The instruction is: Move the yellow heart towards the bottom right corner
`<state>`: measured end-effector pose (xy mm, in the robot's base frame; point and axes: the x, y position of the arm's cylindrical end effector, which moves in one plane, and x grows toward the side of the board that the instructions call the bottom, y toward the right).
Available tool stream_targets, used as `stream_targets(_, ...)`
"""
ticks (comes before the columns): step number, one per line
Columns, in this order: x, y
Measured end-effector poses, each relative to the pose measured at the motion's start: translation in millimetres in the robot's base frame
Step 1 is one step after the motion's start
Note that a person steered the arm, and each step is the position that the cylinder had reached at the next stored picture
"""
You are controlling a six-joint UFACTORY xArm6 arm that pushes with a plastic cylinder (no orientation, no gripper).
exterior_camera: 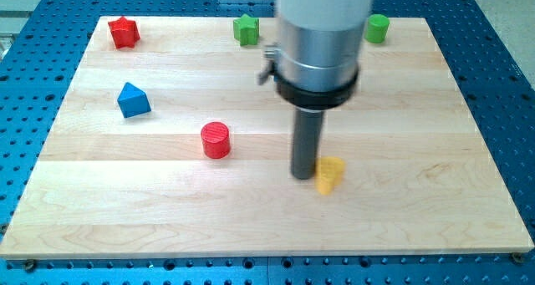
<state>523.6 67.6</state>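
The yellow heart (329, 175) lies on the wooden board a little right of the board's middle, toward the view's bottom. My tip (303, 176) stands right at the heart's left side, touching or nearly touching it. The rod hangs from the wide silver arm body (322, 34) that fills the view's top centre. The rod meets the heart's left edge in the view.
A red cylinder (216, 139) sits left of my tip. A blue triangular block (133, 99) is farther left. A red star (124, 32) is at the top left. A green star (246, 29) and a green cylinder (377, 27) are along the top edge.
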Motion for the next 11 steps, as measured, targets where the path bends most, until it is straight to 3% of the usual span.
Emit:
stream_targets(2,1.6,87.7)
stream_targets(3,6.3,39.9)
stream_targets(4,22.4,39.4)
stream_targets(7,38.1,112.9)
stream_targets(8,27.7,111.5)
stream_targets(10,-76.3,-20.7)
stream_targets(11,-76.6,-27.4)
